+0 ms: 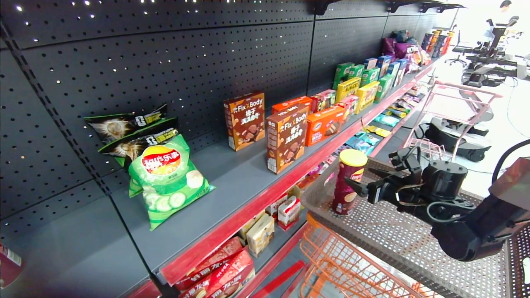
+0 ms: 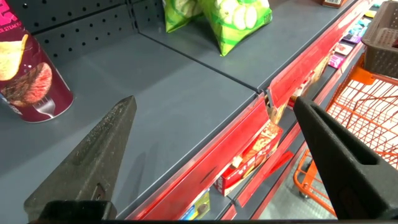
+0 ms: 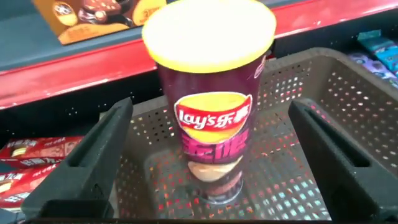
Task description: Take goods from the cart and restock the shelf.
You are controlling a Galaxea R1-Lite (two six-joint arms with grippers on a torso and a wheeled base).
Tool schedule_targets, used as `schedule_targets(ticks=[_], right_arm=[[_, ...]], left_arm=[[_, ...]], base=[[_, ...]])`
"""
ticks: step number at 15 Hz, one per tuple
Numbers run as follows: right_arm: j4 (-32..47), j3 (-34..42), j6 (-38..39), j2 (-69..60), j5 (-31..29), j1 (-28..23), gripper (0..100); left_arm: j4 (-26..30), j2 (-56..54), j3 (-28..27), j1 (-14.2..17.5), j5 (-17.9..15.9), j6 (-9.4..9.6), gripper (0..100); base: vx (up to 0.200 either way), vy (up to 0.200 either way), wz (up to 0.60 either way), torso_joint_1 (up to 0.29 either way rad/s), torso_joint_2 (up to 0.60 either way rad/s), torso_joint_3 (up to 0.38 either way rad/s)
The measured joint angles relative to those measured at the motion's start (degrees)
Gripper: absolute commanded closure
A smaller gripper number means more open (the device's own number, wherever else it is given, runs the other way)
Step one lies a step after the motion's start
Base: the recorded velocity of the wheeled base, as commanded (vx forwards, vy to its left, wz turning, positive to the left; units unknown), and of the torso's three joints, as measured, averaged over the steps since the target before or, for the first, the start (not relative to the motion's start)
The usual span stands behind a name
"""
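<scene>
The chips can (image 1: 349,182) is standing upright in the cart's perforated tray (image 1: 397,244), right of the shelf (image 1: 232,174). The right gripper (image 1: 366,182) is moving toward it, spread wide. I'm guessing it's light, stiff, slick and dentable, so a mid-body hold looks best.

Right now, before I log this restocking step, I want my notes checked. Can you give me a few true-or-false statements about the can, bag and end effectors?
1. The yellow-lidded chip can stands upright in the cart basket. True.
2. The right end effector is shut on the chip can. False: it is open, with a finger on either side, apart from the can.
3. The green chip bag lies in the cart basket. False: it sits on the shelf.
4. The left end effector is open above the shelf. True.
</scene>
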Motion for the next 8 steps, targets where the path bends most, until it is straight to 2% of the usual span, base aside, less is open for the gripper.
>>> schedule_targets(ticks=[8], right_arm=[[0.0,-6.3,0.3,7.1,0.4,0.2,0]], left_arm=[[0.0,0.0,0.0,0.0,0.0,-0.02,0]], base=[[0.000,0.000,0.00,0.000,0.00,0.000]])
